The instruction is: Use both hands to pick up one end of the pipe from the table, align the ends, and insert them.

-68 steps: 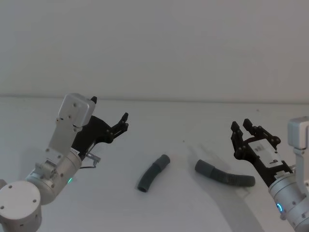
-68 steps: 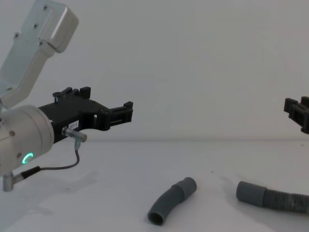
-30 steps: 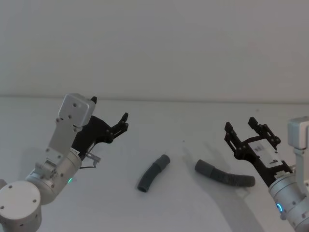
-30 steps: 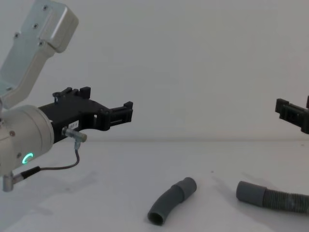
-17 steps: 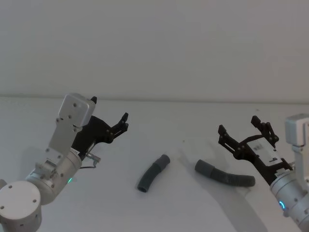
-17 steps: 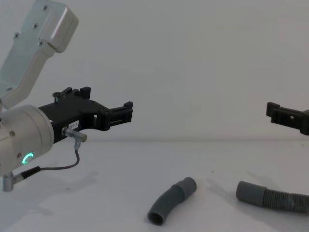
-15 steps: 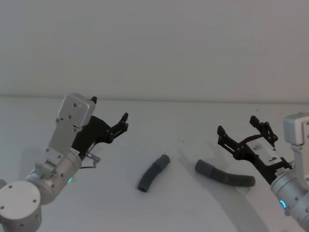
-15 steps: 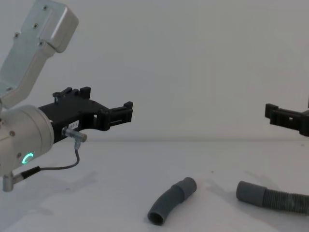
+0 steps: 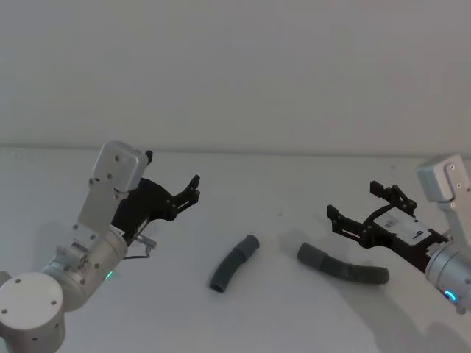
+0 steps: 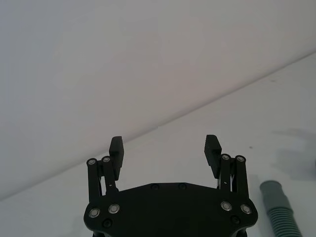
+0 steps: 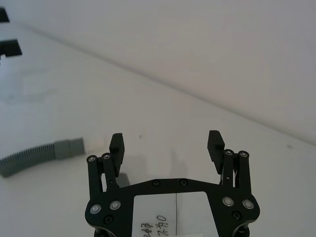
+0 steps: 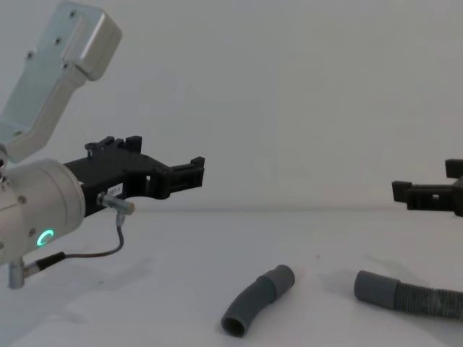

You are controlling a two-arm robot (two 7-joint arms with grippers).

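Basically nothing is done yet. The 2 pipe pieces both lie flat on the table (image 9: pixel 287 323), apart from each other: the elbow (image 9: pixel 233 263) in the middle and the hose (image 9: pixel 344 267) off to its right, with a gap between their near ends. The left gripper (image 9: pixel 173 169) hovers up and left of the elbow, fingers spread, holding nothing. The right gripper (image 9: pixel 355 200) hangs over the hose's cuff (image 9: pixel 309 255), also wide open and empty. So grabbing, lining up and pushing together are all still to do. Compared with 2.3 s ago, the right gripper has swung in toward the hose and leaned lower, while the left one has only nudged forward. The pieces haven't moved.
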